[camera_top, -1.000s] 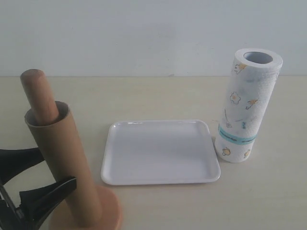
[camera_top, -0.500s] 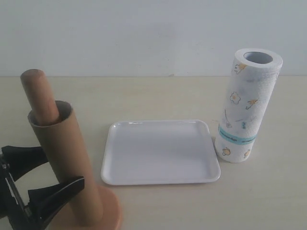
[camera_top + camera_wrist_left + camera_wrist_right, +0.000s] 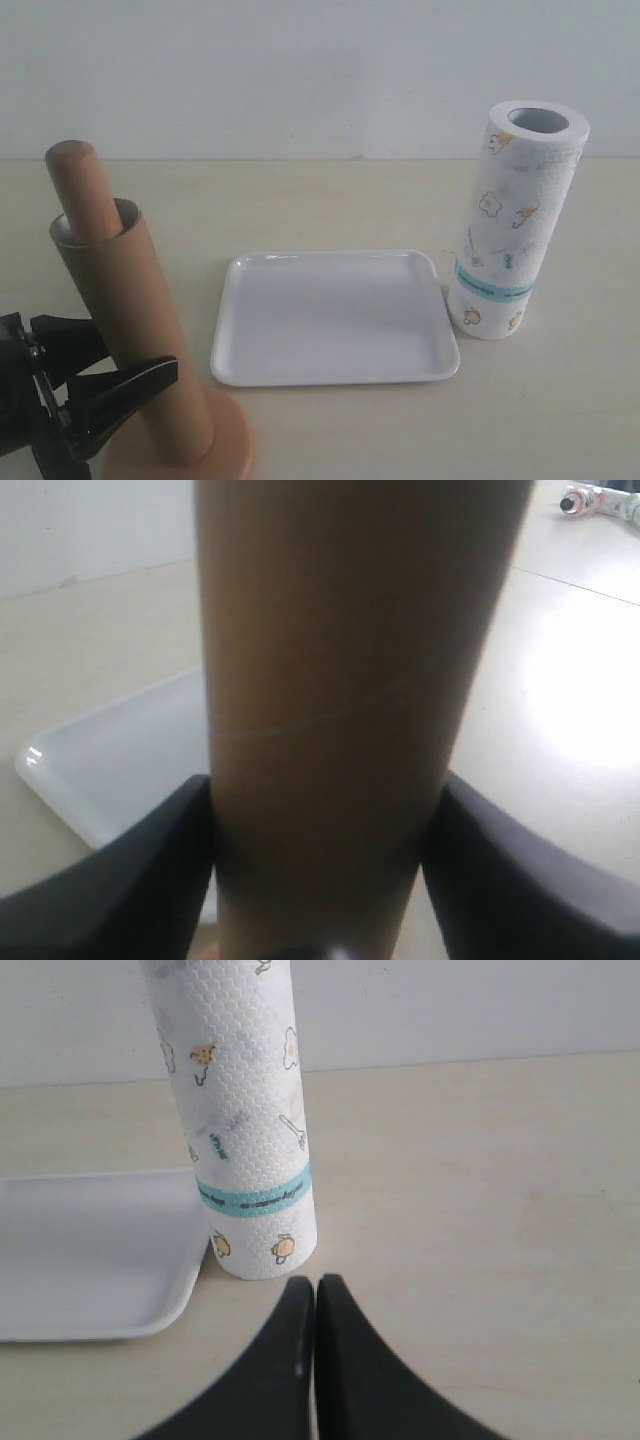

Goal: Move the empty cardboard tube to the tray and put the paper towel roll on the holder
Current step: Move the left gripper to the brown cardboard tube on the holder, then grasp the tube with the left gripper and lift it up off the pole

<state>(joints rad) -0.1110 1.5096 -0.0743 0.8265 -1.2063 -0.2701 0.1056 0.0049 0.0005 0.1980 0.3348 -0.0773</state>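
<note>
the left pincer (image 3: 133,355) is clamping its two black fingers (image 3: 150,870) on opposite sides of the empty cardboard tube (image 3: 125,320), low on its length; in the left wrist view both fingers are pressing right against the brown wall, so it is gripping the tube. the tube is standing slightly tilted between the fingers, sleeved over the post of the holder (image 3: 85,190), whose rounded tip is sticking out of the tube's open top, well above the pincer. the holder's round orange-tan base is sitting on the surface (image 3: 330,200) just below the left pincer. the tray (image 3: 250,330) is lying flat on the surface near the left pincer, on the far side of the tube from it. the right pincer (image 3: 313,1295) is hanging low over the surface with its fingertips pressed together, holding nothing. the paper towel roll (image 3: 245,1110) is standing upright just ahead of the right pincer, apart from it, its teal band sitting low, right beside the tray's edge
</note>
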